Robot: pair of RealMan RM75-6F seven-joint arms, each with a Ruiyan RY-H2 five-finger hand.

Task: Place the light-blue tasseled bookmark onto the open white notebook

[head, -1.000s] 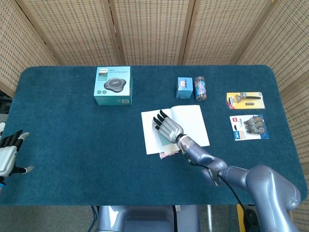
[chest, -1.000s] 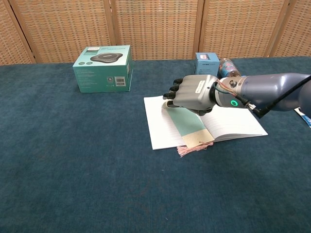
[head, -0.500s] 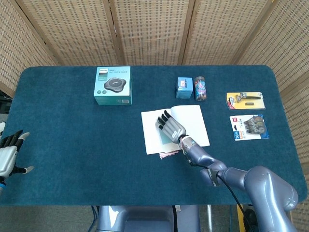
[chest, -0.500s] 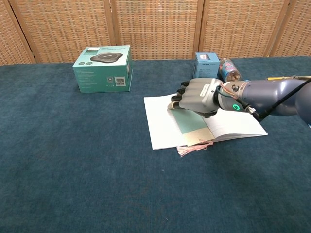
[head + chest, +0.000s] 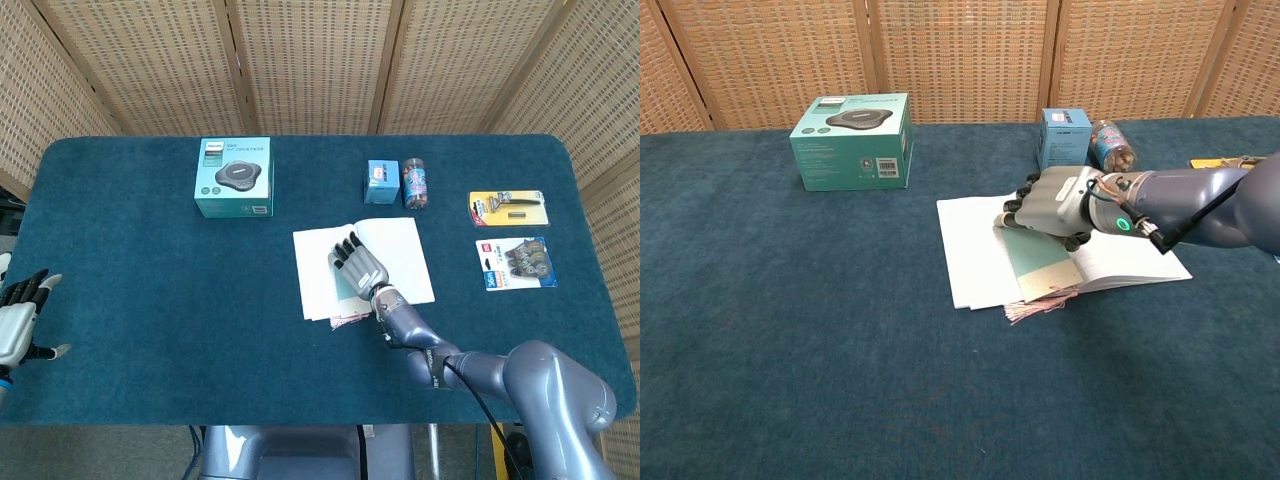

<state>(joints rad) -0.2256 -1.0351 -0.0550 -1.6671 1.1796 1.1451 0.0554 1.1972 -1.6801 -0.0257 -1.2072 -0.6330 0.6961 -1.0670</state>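
Both views are bright and evenly lit from overhead, with no glare. Shadows are soft and short, lying close beneath the teal cardboard box (image 5: pixel 852 140) at 10 o'clock. Focus is sharp throughout; the dark blue felt-covered table (image 5: pixel 150 300) bows slightly at its edges in the head view.

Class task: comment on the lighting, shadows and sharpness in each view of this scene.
Head view: even, soft light, no glare, and only a faint shadow beside the teal box. Chest view: sharp throughout, with a soft shadow under the right hand on the notebook; the bookmark reads clearly.
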